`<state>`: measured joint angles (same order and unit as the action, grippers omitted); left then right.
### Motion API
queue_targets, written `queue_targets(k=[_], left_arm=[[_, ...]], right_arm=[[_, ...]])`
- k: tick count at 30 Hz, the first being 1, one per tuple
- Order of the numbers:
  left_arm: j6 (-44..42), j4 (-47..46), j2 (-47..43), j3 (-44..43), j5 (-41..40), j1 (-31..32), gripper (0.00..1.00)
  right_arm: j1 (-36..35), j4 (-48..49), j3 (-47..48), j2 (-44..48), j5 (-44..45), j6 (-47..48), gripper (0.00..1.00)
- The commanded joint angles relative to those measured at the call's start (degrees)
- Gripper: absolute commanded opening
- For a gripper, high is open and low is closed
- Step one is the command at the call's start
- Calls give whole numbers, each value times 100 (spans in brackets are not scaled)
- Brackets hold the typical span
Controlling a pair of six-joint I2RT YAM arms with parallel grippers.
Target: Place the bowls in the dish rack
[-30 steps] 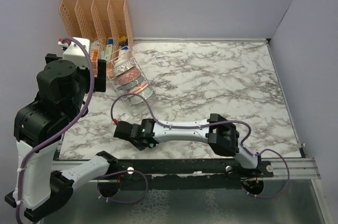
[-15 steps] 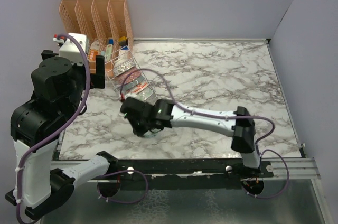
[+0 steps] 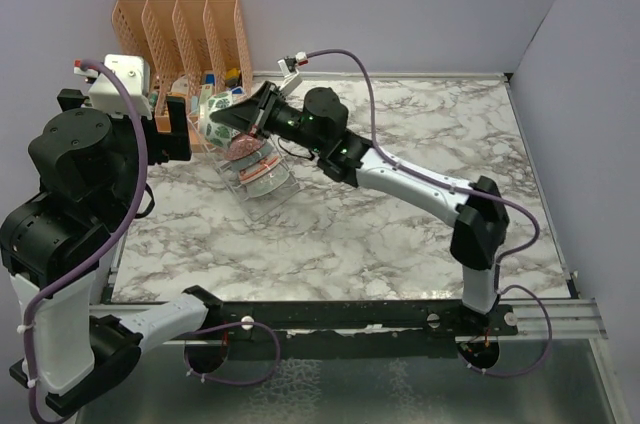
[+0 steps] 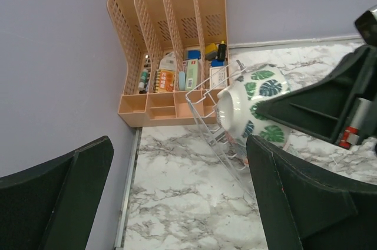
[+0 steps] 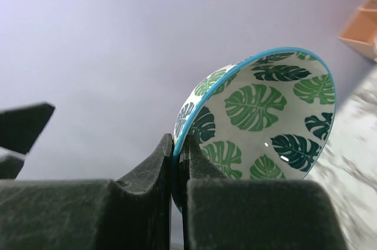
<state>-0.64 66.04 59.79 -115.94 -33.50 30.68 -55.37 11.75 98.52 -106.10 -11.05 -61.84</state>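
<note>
The dish rack (image 3: pixel 280 191) stands on the marble table (image 3: pixel 420 164), out from the arms and a bit to the left. Some bowls (image 3: pixel 262 172) already sit on edge inside it, one behind the other. I think there are at least four, but the wires make them hard to count. So most of the job looks done.

The only bowl I can see outside the rack is the green leaf bowl (image 3: pixel 214 114). It is up in the air at the far end of the rack, tipped on its side, right by the top wires. I cannot tell if it touches them. It needs to go down into the rack and be let go.

The left gripper (image 4: pixel 179 144) is spread wide and holds nothing. It hangs to the left of the rack, pointing nearly level.

The right gripper (image 5: pixel 177 144) reaches far across the table. Its two fingers are pressed together on the blue rim of the leaf bowl, one inside and one outside.

Just behind it all is the orange organizer (image 3: pixel 180 34), against the wall
</note>
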Motion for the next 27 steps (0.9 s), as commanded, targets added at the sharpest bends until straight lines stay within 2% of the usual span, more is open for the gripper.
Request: queue_targets(k=[1,4,7,12,27], left_arm=[[-72,-109,-17,-126,-145,35,99],[-83,-100,-52,-113,-174,49,99],[-83,-76,-77,-144,-191,45,99],[-102,-37,-126,-103,-260,45,99],[-136,-44,-187,135,-341,127,99]], right_arm=[[12,2859,596,-1094,500,-1336,1],[-23,3672,1095,-1819,1370,-1456,1],[-34,3889,1502,-2262,2099,-1268,1],[-34,4242,1567,-2575,2930,-1182,1],[-48,3589,1547,-2768,3326,-1803,1]])
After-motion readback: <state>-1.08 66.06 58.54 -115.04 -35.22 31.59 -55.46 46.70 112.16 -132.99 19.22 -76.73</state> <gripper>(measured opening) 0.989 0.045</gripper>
